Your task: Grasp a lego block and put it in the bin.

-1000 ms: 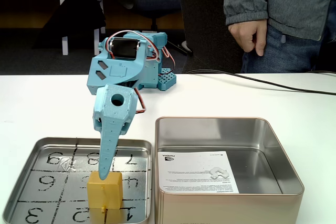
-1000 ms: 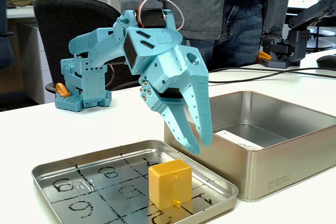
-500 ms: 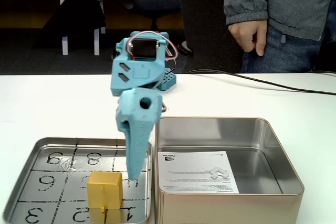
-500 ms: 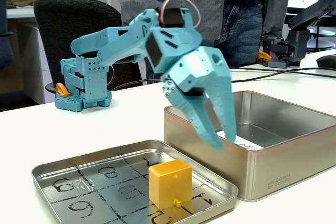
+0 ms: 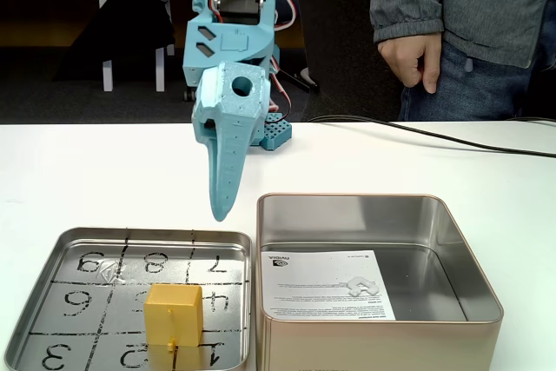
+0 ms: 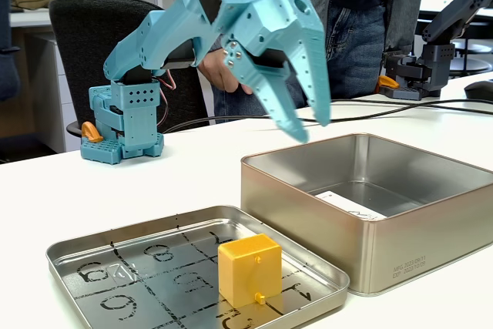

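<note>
Tray (image 5: 35,275) with a black numbered grid sits at the left, the yellow lego block (image 5: 174,314) on its near part, untouched. Above the tray's far right corner hangs the blue gripper (image 6: 311,124), fingers spread and empty, well clear of the block. Right of the tray stands the bin (image 5: 452,249), a printed sheet (image 5: 321,284) on its floor.

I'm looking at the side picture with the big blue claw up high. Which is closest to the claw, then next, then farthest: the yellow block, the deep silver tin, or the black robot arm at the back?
From the gripper in this fixed view:
1. The bin, right below the open claw.
2. The lego block, lower left, on the numbered tray.
3. The black robot arm, far right, at the back.
</note>
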`<action>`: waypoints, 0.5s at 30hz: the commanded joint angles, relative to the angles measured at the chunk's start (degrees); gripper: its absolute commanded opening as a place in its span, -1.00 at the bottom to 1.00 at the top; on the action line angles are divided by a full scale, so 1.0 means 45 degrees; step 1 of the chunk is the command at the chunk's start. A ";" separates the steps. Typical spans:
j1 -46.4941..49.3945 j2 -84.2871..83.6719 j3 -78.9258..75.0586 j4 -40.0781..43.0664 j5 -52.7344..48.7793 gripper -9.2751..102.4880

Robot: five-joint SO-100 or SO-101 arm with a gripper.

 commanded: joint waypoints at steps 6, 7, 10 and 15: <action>0.0664 -0.0098 -0.0332 0.1016 0.0273 -0.31; 0.0762 -0.0391 -0.0332 0.0840 0.0195 -0.29; 0.1094 -0.1113 -0.0332 0.0098 0.0078 -0.23; 0.1348 -0.1719 0.0215 -0.1289 -0.0293 -0.16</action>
